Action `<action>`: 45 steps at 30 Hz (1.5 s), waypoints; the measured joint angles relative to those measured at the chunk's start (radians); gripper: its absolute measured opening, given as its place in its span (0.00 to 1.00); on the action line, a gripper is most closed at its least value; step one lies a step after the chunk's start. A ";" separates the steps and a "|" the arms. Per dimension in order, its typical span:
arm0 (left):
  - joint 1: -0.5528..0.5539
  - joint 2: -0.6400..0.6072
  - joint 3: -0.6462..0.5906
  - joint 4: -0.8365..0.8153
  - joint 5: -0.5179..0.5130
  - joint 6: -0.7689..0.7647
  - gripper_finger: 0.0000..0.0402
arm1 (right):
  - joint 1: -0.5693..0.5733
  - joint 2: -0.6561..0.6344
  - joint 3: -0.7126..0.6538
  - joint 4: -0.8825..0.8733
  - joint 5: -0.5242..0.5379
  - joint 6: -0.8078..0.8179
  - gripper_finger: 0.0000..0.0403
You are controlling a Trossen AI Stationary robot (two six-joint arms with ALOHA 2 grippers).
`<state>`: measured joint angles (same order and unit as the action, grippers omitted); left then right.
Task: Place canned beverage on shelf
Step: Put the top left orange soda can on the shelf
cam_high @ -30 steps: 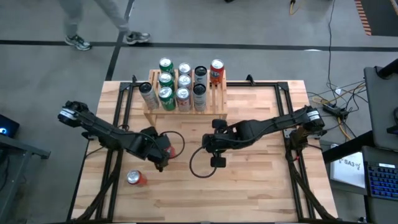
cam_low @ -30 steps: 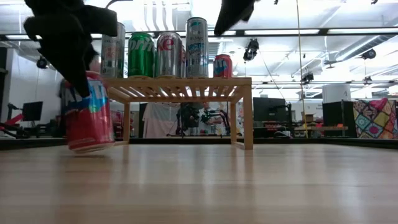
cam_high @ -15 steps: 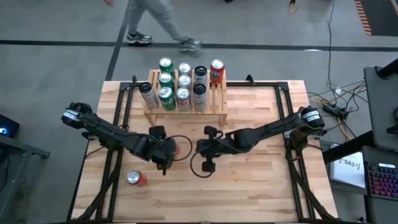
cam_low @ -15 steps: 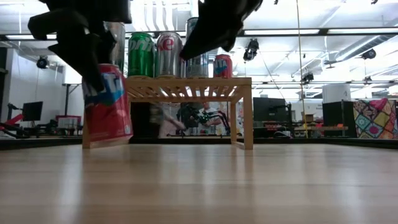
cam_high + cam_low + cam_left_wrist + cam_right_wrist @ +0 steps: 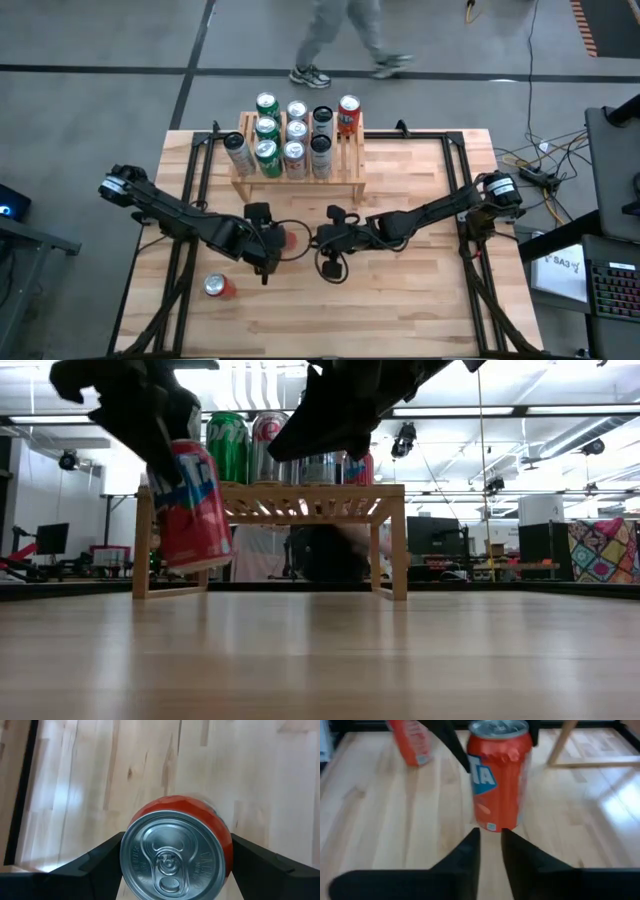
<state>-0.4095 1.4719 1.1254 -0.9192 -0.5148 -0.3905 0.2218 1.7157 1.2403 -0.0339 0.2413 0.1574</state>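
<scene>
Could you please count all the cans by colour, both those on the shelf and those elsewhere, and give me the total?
Red cans: 3
Green cans: 3
Silver cans: 4
Dark cans: 2
Total: 12

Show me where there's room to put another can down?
The low light-wood slatted shelf is crowded at its left and middle; its right end past the orange can looks bare. The wooden plank tabletop is free along the near edge, right of the standing red can, and at its right side.
</scene>
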 joint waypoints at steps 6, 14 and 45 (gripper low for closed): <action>0.001 0.000 0.038 0.004 -0.002 -0.029 0.72 | 0.012 0.004 -0.011 0.001 0.102 0.027 0.36; 0.002 0.000 0.080 0.081 -0.003 -0.112 0.72 | 0.023 0.085 0.016 0.015 0.126 0.027 0.64; 0.001 0.000 0.092 0.176 -0.026 -0.110 0.72 | 0.010 0.135 0.063 0.146 0.048 -0.049 0.76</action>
<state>-0.4088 1.4719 1.2171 -0.7436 -0.5411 -0.5004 0.2314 1.8503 1.3037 0.1120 0.2891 0.1083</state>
